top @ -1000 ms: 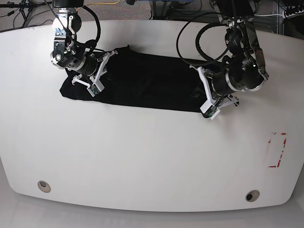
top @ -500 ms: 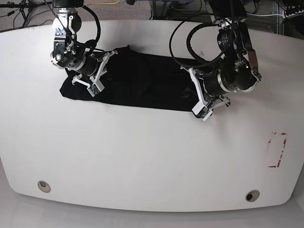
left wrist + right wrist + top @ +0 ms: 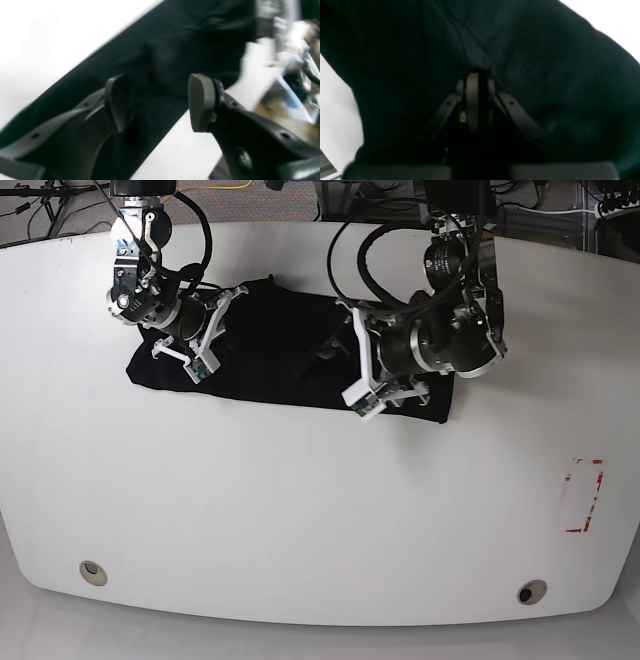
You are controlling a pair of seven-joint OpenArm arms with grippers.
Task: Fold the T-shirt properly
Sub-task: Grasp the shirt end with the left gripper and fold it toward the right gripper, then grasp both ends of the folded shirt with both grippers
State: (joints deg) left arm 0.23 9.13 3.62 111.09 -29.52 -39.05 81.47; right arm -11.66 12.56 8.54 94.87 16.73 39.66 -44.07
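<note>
The left gripper (image 3: 160,102) stands released, its two pads (image 3: 200,102) well apart with dark cloth showing in the gap and nothing pinched between them; in the base view it (image 3: 352,375) hangs over the middle of the T-shirt (image 3: 280,350), fingers pointing toward 9 o'clock. One pad sits over cloth, the other over the edge where the cloth meets the white table (image 3: 37,37). The left arm (image 3: 450,330) drops from 12 o'clock at the table's far edge and bends so that its wrist lies across the shirt's 3 o'clock end, a black cable looping above it. The right gripper (image 3: 476,100) is clenched, its fingers pressed together with black cloth bunched tight at their tips; whether a fold is truly caught between them cannot be told from the wrist view, which is very dark. In the base view this gripper (image 3: 200,345) hovers over the shirt's 9 o'clock end, pointing toward 5 o'clock, with its arm (image 3: 140,270) coming down from 12 o'clock. The one T-shirt lies as a long dark band across the far half of the table, running from 9 to 3 o'clock, its near edge fairly straight. There are two arms, two grippers, one shirt. No container is in view. Toward 4 o'clock a red marking (image 3: 585,495) sits on the tabletop, and two round fittings (image 3: 92,571) lie near the front edge.
</note>
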